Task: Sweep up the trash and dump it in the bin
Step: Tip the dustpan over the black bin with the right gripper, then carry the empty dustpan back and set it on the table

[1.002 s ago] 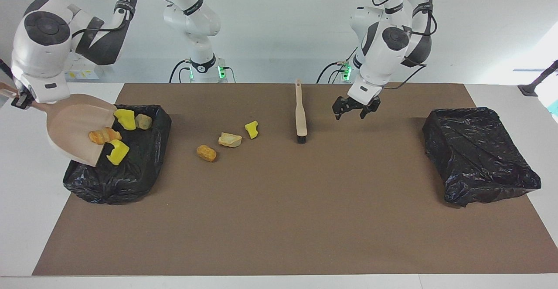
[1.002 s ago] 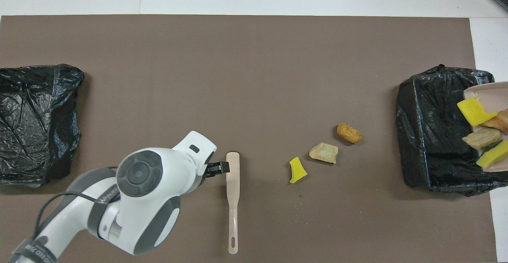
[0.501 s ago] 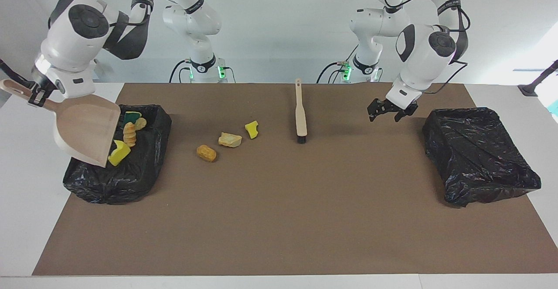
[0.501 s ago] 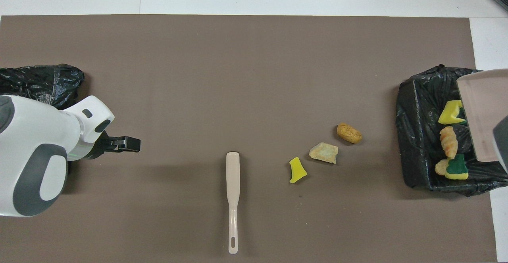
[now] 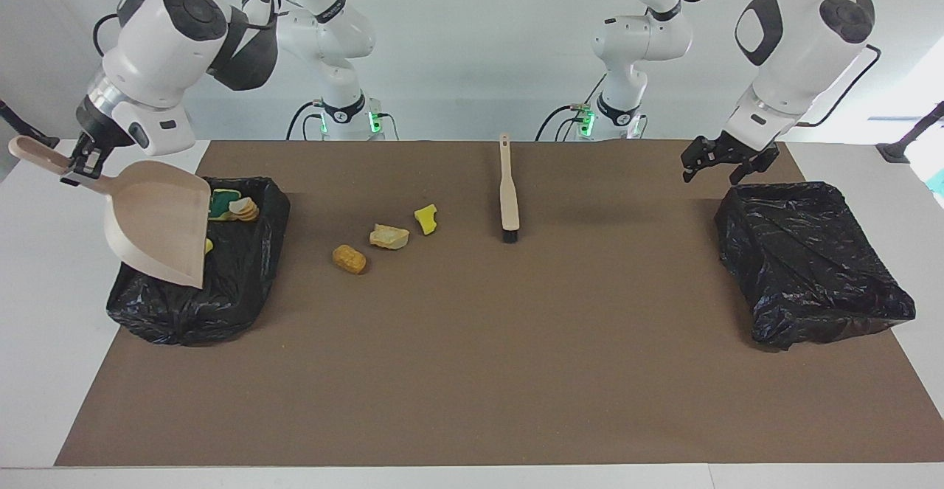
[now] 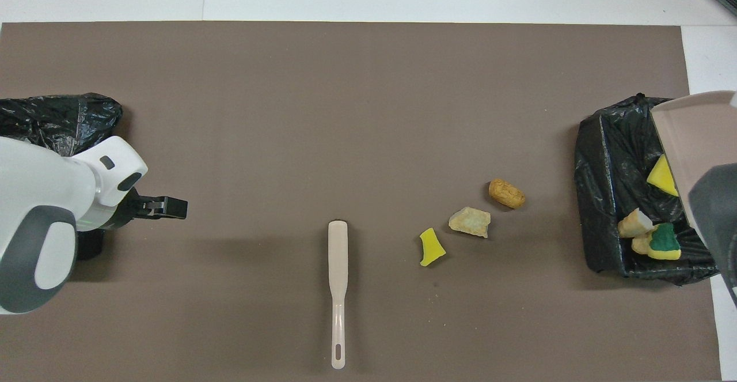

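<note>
Scraps [image 6: 650, 238] dumped; right gripper [image 5: 80, 167] clamps dustpan [image 5: 158, 222], mouth down; left gripper [image 5: 719, 164] wide.

Right end effector [image 5: 80, 167] raised at the right arm's end of the table, fingers clamped, wrist tilted. Left end effector [image 5: 721, 161] raised near the left arm's end, fingers spread.

Bright, even light from above. Soft shadows lie on the brown mat [image 5: 472, 371]. Both views are sharp; glare whitens the facing view's right edge.
</note>
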Controlling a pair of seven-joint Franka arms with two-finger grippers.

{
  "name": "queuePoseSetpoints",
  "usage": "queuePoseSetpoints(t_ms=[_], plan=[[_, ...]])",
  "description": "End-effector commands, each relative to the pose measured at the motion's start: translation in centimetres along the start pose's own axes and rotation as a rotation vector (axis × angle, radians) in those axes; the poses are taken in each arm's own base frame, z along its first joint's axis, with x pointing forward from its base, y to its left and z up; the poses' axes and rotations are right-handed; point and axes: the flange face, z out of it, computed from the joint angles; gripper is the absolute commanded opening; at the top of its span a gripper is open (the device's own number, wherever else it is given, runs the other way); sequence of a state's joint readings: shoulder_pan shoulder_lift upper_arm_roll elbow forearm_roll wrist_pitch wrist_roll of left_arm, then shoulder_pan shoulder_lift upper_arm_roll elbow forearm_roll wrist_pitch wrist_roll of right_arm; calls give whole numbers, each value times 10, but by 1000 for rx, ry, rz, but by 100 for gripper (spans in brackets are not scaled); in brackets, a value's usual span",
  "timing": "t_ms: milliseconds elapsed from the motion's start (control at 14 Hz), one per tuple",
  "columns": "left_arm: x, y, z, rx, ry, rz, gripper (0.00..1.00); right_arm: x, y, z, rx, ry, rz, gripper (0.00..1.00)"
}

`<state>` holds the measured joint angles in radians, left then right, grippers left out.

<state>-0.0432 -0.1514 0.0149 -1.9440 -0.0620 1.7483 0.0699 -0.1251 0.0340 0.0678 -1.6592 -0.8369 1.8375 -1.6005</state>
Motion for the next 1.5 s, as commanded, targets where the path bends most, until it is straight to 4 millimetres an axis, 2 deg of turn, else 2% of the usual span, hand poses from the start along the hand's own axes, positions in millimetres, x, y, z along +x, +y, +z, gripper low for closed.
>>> queuePoseSetpoints(t_ms=[0,143,215,501,715,787,858,1002,1431], plan=[[-1,3,-38,19,-16,13,100,-3,0,3,6,115,162,0],[-3,4,-74,21,9,11,100,-1,-4,11,42,227,344,0],[-1,4,-81,21,18,11,100,2,-4,13,60,283,419,0],[0,4,-97,22,33,8,100,25,-6,8,197,408,682,0],[5,3,-95,21,41,6,100,49,-4,4,362,532,909,0],[5,-3,-95,20,39,-8,100,62,-1,-7,398,535,963,0],[5,-3,-95,20,35,-11,100,84,4,-20,438,537,998,0],[4,-1,-91,19,42,-28,100,112,10,-40,521,565,1126,0],[3,-4,-82,18,30,-35,100,241,39,-107,743,583,1425,0]])
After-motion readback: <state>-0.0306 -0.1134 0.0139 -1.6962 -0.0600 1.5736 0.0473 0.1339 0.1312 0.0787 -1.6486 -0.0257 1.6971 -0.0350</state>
